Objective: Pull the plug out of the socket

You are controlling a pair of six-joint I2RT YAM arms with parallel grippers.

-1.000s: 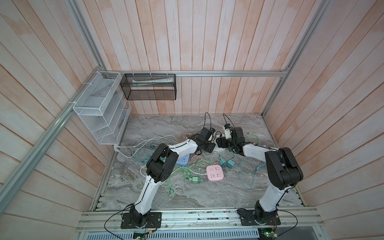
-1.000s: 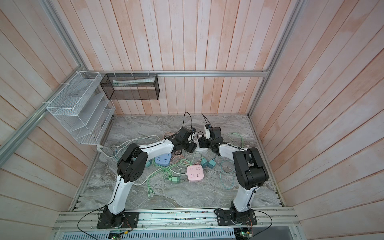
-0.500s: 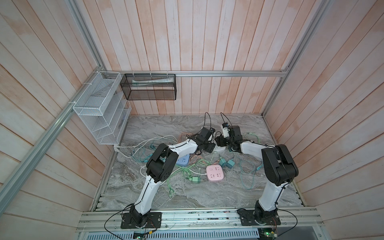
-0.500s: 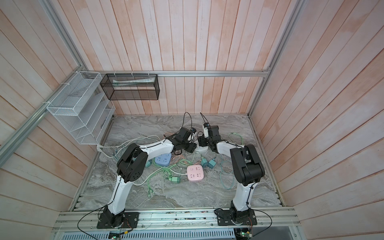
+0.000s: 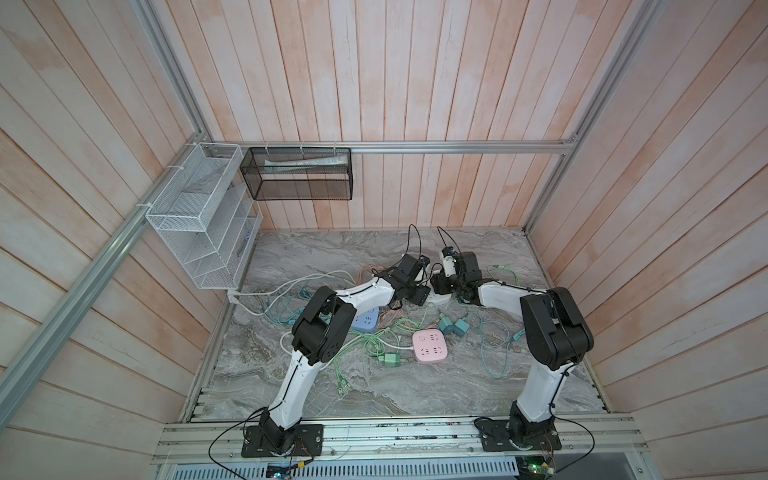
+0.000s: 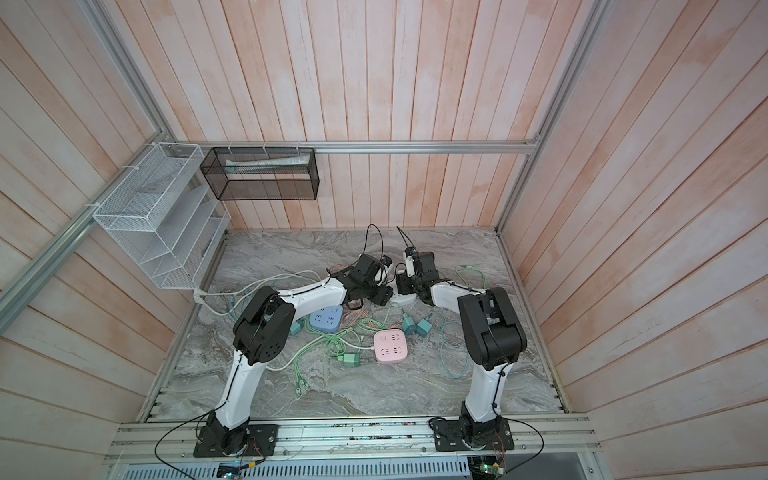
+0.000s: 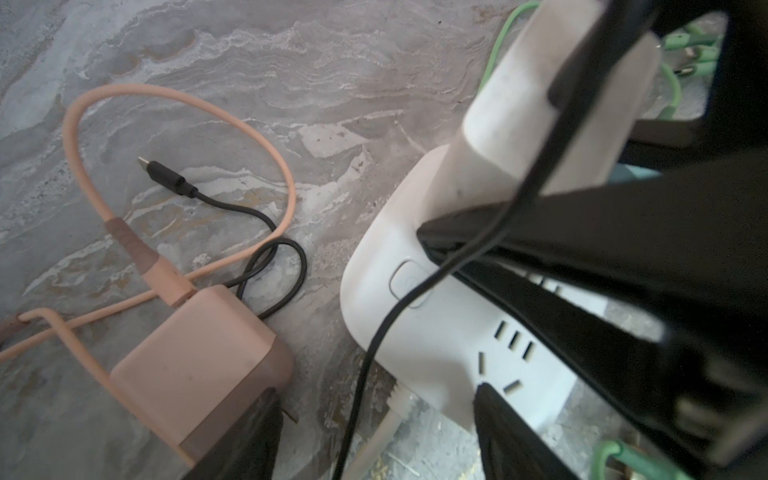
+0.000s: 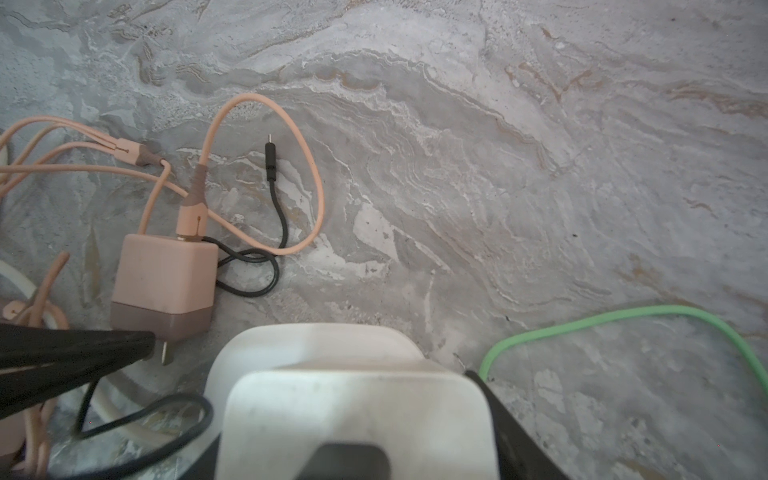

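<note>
Your right gripper [image 8: 357, 415] had the white plug [image 7: 498, 124] clasped between its fingers. The plug stood seated at one end of the white socket [image 7: 436, 357], out on the counter [image 8: 540, 166]. Your left gripper [image 7: 374, 392] was spread and clamped nothing I could see, with one finger pressed on the socket's face. That was the weak spot: one pad pinning a smooth strip could have slipped, and the socket would have risen with the plug instead of parting from it. A pull off the pins' line could have jammed them. The thin black cable [image 7: 170, 180] crossed the plug and could have snagged. The pink charger [image 7: 199, 357] lay just beside your other left finger.
</note>
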